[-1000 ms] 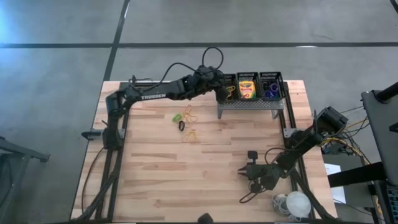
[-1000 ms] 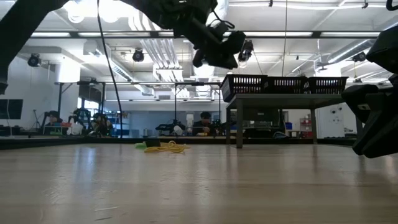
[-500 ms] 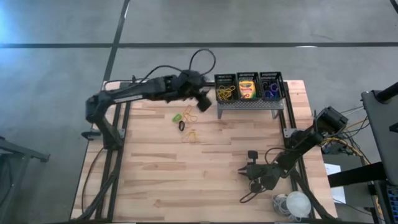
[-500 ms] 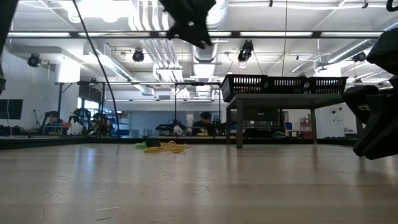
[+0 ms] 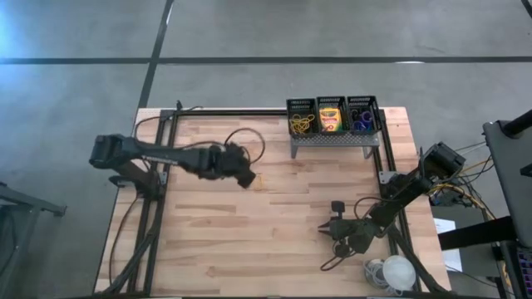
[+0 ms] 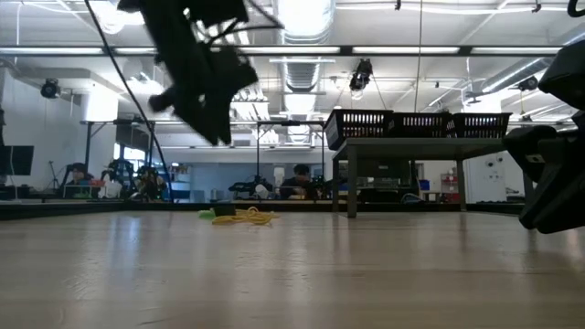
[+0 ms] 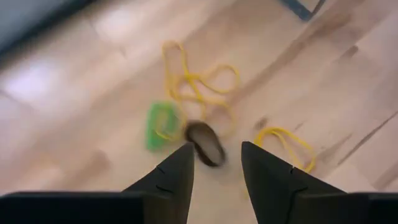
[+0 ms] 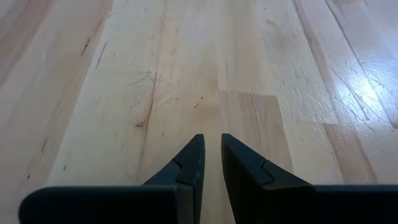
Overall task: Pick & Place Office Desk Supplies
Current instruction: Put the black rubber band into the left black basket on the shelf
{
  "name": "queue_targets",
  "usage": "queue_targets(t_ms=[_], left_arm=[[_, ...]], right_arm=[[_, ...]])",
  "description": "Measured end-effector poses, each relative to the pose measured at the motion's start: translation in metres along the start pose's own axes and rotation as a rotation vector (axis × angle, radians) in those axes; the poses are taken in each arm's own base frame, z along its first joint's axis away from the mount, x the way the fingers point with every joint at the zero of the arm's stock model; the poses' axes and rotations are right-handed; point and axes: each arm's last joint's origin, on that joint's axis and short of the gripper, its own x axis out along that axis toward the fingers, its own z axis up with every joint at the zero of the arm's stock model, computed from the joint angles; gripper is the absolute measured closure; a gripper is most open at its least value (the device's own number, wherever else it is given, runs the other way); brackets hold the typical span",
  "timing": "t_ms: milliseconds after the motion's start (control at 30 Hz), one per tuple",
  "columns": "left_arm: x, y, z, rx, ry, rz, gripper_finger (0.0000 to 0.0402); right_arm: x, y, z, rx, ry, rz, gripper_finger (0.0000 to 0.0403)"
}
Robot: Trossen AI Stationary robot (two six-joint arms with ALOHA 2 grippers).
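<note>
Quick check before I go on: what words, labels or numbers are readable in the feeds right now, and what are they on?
No text can be read in any view.
Crayon box in the middle bin: there is printing on its face, too small to read.
Left arm: no lettering legible on it.
Nothing printed on the table or the stand.

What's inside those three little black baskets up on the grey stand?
Yellow rubber bands fill the left black mesh bin, a yellow-and-green crayon box the middle, blue and purple rings the right. Anything underneath them is hidden.
</note>
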Motion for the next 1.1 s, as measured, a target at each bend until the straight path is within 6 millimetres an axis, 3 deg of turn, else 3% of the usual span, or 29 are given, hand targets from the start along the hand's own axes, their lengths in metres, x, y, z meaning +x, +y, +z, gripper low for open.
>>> queue_targets(t_ms=[167, 233, 333, 633, 933, 1100], left_arm=[[0.042, 0.000, -0.041, -0.142, 0.012, -0.214, 0.0258], [0.052, 0.000, -0.048, -0.179, -0.011, -0.302, 0.0248], [0.060, 0.007, -0.057, -0.190, -0.024, -0.295, 0.0233], [0.069, 0.017, -0.064, -0.195, -0.114, -0.134, 0.0222], [0.090, 0.012, -0.070, -0.206, -0.104, -0.070, 0.0222], [0.092, 0.009, -0.068, -0.211, -0.106, -0.072, 0.0232]], right_arm=[[0.000, 0.000, 0.000, 0.003, -0.004, 0.002, 0.0353], [0.000, 0.000, 0.001, 0.003, -0.004, 0.002, 0.0353], [0.000, 0.000, 0.000, 0.001, -0.004, 0.002, 0.0353], [0.000, 0.000, 0.000, -0.001, -0.004, 0.001, 0.0353], [0.000, 0.001, 0.001, 0.006, -0.012, 0.006, 0.0353], [0.000, 0.000, 0.001, 0.004, -0.011, 0.004, 0.0353]])
